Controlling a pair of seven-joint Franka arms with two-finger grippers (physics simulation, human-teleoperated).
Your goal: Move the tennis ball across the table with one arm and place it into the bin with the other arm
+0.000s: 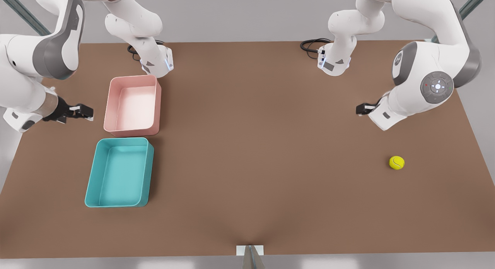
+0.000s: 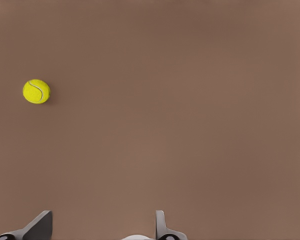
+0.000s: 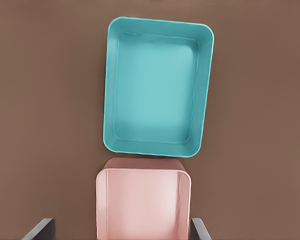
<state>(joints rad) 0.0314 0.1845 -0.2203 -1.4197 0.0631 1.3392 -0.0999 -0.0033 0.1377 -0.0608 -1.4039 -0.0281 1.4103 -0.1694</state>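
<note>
Two white arms hang over the brown table (image 1: pixel 247 145). The left gripper (image 1: pixel 361 109), on the front view's right, hovers with fingers spread and empty near the tennis ball (image 1: pixel 396 162) (lying on the bare tabletop). The right gripper (image 1: pixel 83 112), also spread, hovers just beside the pink tray (image 1: pixel 133 105), with the teal tray (image 1: pixel 119 172) adjoining. No lettering is legible.

The left gripper (image 1: pixel 360 109) hangs at the front view's right, jaws spread; the right gripper (image 1: pixel 87 112) hangs at its left, jaws spread.
</note>
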